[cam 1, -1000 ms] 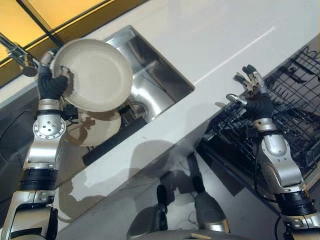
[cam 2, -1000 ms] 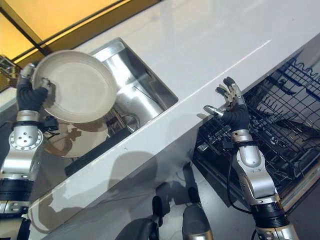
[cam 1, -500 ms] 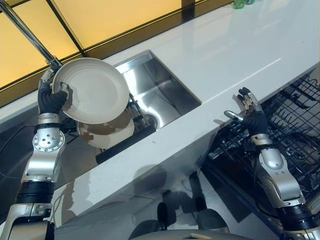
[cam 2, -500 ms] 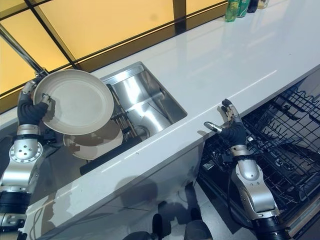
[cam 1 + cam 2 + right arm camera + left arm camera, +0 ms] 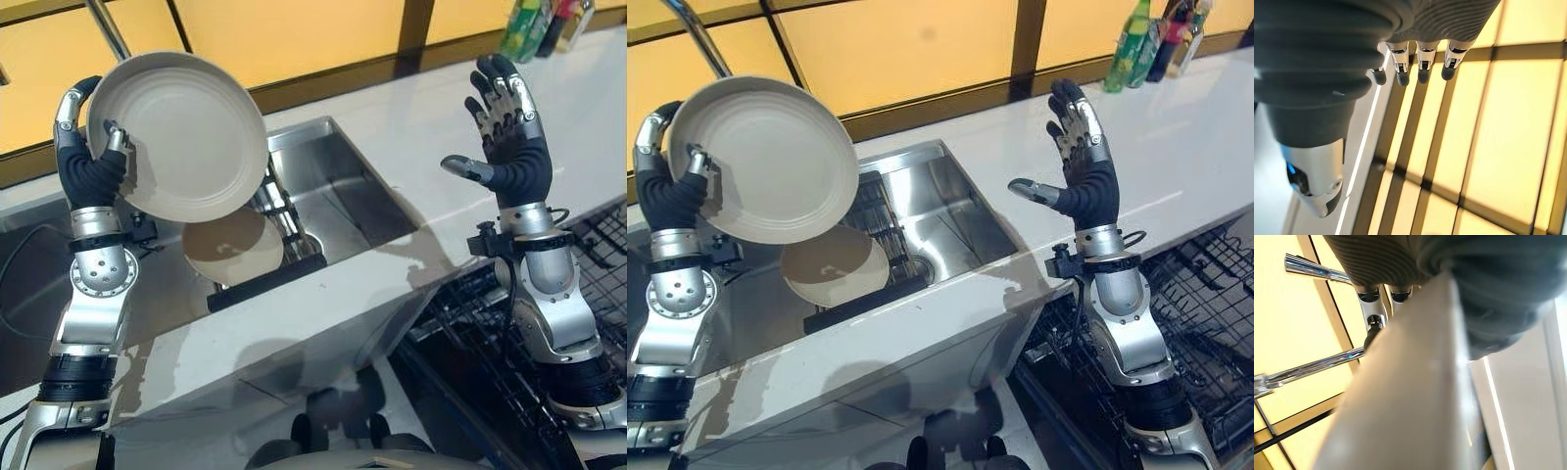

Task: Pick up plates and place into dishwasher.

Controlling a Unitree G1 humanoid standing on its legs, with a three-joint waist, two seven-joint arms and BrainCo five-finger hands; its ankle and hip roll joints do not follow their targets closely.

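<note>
Lifting the plate (image 5: 179, 135) clear of the sink (image 5: 333, 201) is the change that counts: a second ago I held it low over the basin, close above the second plate (image 5: 233, 245), and now it is up by the yellow wall panels, well apart from that one. The whole view has swung up as well, so the bottles (image 5: 1156, 41) at the far end of the counter (image 5: 294, 323) have come into sight; that part is my head moving, not the things.

My left hand (image 5: 90, 162) grasps the plate by its rim on my left side, fingers curled over the edge from behind and thumb pressing on the hollow face. The plate stands nearly upright, tilted a little, its hollow face turned toward me and toward my right. Being round, it has no long axis to speak of; what matters is that its flat runs up and down, edge-on toward the sink below.

My right hand (image 5: 505, 132) has risen too, from low beside the rack to high over the counter, palm turned inward, fingers straight and spread, thumb out, holding nothing.

I judge the pickup done and the carry begun. The dishwasher rack (image 5: 509, 362) lies open at my lower right, so the plate has the whole counter to cross. One plate remains leaning in the sink.
</note>
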